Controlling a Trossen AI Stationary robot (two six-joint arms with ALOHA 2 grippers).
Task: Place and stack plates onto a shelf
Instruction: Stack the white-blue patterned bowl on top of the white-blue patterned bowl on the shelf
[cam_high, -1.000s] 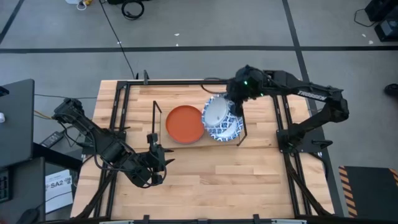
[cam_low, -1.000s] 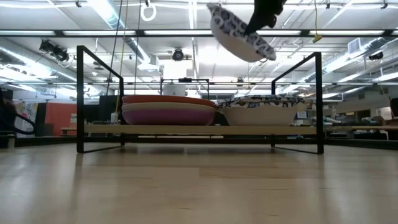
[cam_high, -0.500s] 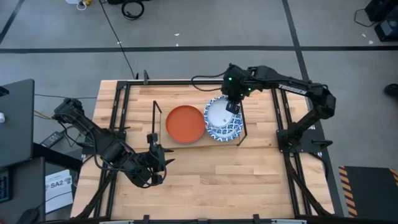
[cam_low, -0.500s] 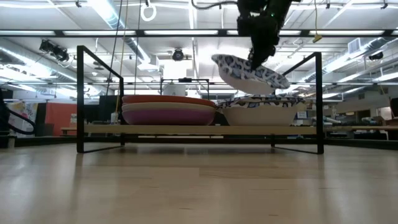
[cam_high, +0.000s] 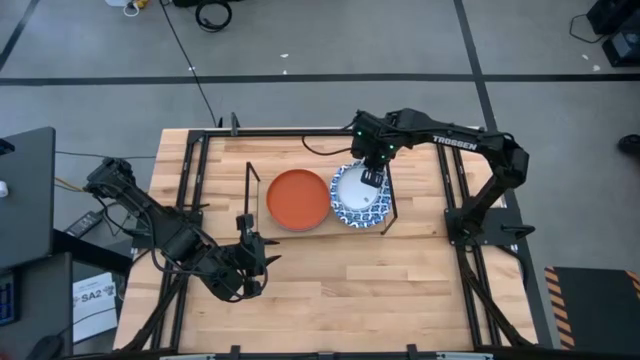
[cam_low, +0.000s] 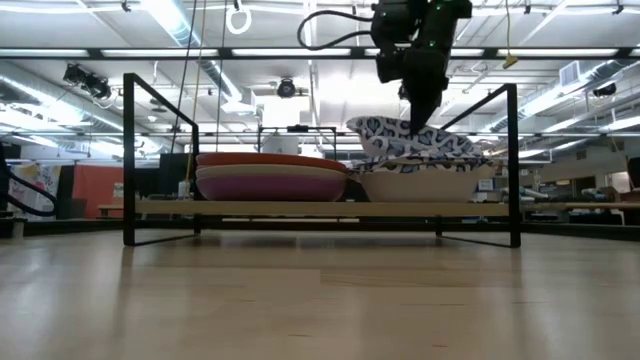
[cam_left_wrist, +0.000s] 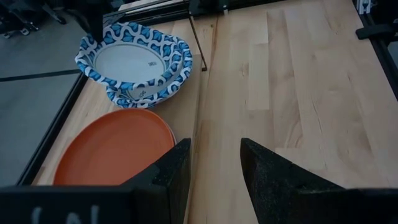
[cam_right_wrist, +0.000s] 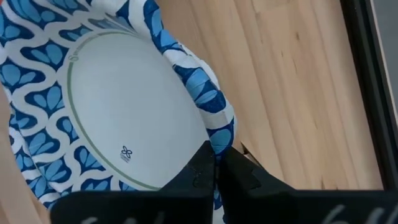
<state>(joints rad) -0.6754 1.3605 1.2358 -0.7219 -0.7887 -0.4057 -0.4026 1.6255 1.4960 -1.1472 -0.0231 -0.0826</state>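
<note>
Shelf sat mid-table; orange plate topped stack at its left end.

Your right gripper was clamped on blue-and-white plate's rim, plate tilted on right-end stack — release there risked it sliding off crooked.

Left gripper waited just in front of shelf's left end, fingers apart.

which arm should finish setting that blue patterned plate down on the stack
The right. Its gripper is shut on the blue-and-white plate's rim, tilted over the patterned stack on the shelf. The left gripper waits part open just in front of the shelf's left end.
</note>
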